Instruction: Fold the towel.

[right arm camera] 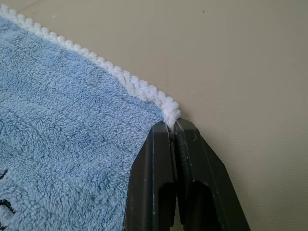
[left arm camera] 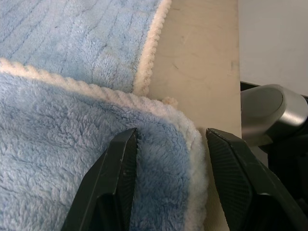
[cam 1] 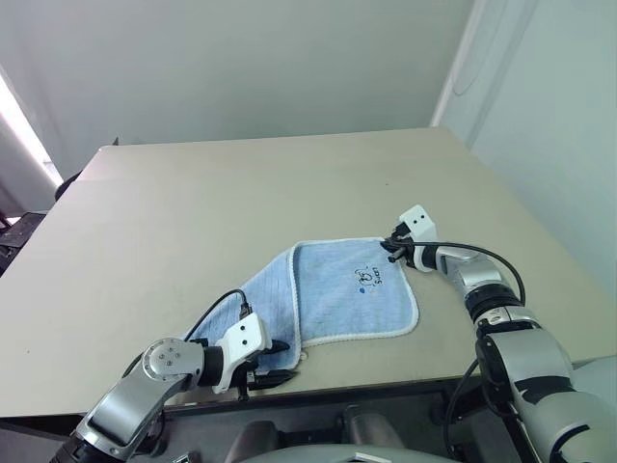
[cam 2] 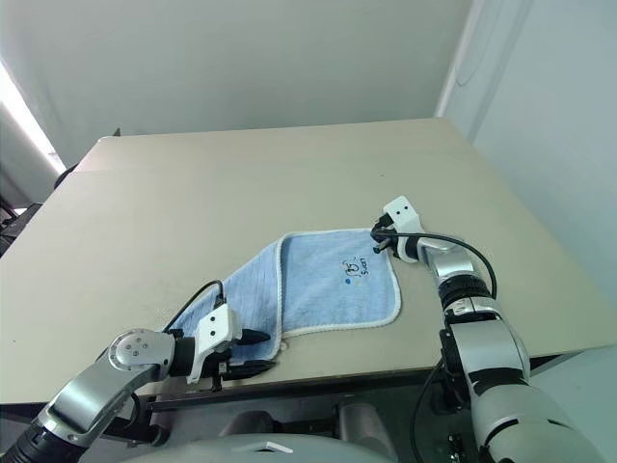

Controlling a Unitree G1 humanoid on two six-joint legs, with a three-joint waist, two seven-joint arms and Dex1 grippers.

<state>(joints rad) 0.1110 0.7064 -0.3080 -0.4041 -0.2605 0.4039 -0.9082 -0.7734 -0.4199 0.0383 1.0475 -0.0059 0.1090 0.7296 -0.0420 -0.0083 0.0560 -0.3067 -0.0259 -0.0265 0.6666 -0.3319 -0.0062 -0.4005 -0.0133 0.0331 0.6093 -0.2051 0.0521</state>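
My right gripper [right arm camera: 172,126] pinches the soft, floppy towel [cam 1: 337,294] by its corner; my left gripper [left arm camera: 168,159] straddles the near corner, fingers apart.

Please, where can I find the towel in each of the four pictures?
Left eye view: the towel lies in the lower middle, on the table.
Right eye view: the towel lies in the lower middle.
Left wrist view: it covers the left part, with a corner between the open fingers.
Right wrist view: it covers the left part, with a corner pinched.
Shared landmark: the white edging.
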